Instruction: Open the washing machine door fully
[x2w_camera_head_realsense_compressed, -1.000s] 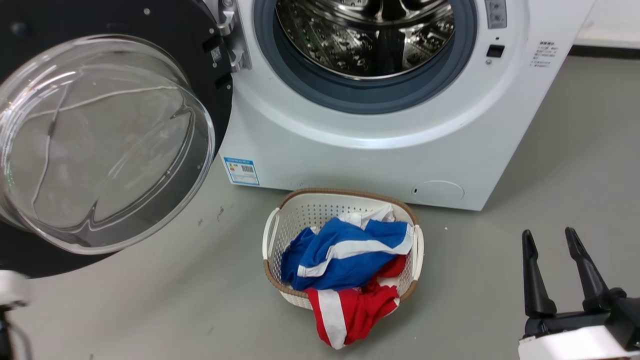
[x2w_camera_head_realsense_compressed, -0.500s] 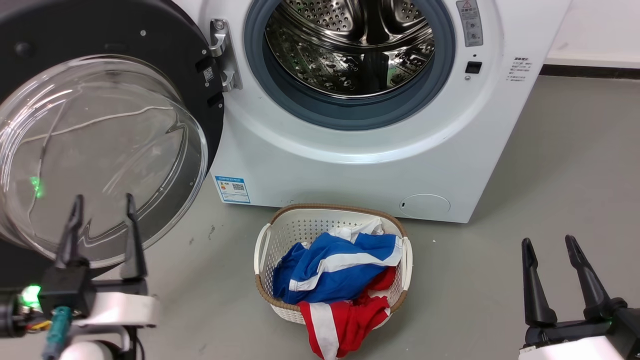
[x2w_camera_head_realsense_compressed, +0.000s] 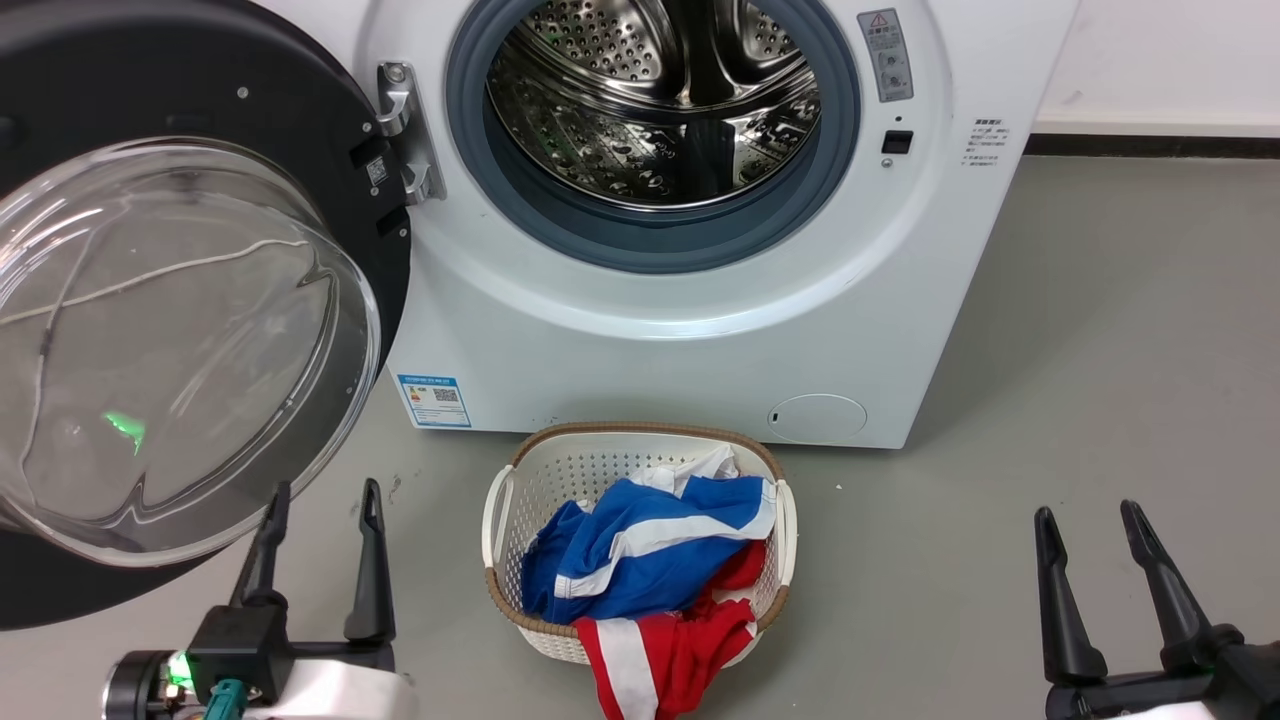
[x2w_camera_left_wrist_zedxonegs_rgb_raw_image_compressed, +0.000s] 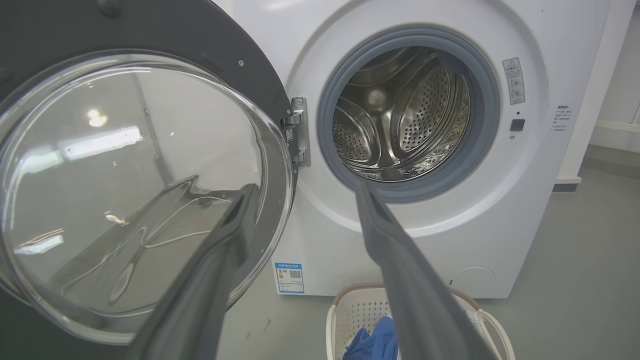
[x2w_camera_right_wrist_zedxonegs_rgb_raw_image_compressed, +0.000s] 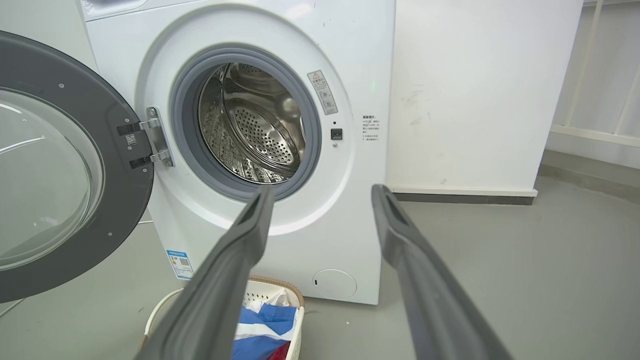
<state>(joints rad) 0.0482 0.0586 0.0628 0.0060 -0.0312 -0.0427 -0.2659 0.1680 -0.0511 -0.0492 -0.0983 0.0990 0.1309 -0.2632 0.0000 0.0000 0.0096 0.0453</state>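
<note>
The washing machine door (x2w_camera_head_realsense_compressed: 170, 330) (x2w_camera_left_wrist_zedxonegs_rgb_raw_image_compressed: 125, 175) (x2w_camera_right_wrist_zedxonegs_rgb_raw_image_compressed: 55, 175) stands swung wide to the left on its silver hinge (x2w_camera_head_realsense_compressed: 405, 130), black frame around a bulging clear glass bowl. The white washing machine (x2w_camera_head_realsense_compressed: 690, 330) (x2w_camera_left_wrist_zedxonegs_rgb_raw_image_compressed: 325, 235) (x2w_camera_right_wrist_zedxonegs_rgb_raw_image_compressed: 345, 65) shows its steel drum (x2w_camera_head_realsense_compressed: 650, 100) and grey gasket uncovered. My left gripper (x2w_camera_head_realsense_compressed: 325, 495) is open at the lower left, just below the door's glass bowl, holding nothing. My right gripper (x2w_camera_head_realsense_compressed: 1085, 515) is open at the lower right over bare floor, well clear of the machine. Both wrist views look along spread fingers toward the machine.
A white laundry basket (x2w_camera_head_realsense_compressed: 500, 520) with blue, white and red clothes (x2w_camera_head_realsense_compressed: 650, 560) sits on the grey floor directly before the machine. A white wall with a dark skirting (x2w_camera_head_realsense_compressed: 1150, 145) runs behind on the right. Open floor lies to the right.
The head camera has pulled back and tilted up, so the whole scene shifted. My left gripper came into view at the lower left and moved right, away from in front of the door glass.
</note>
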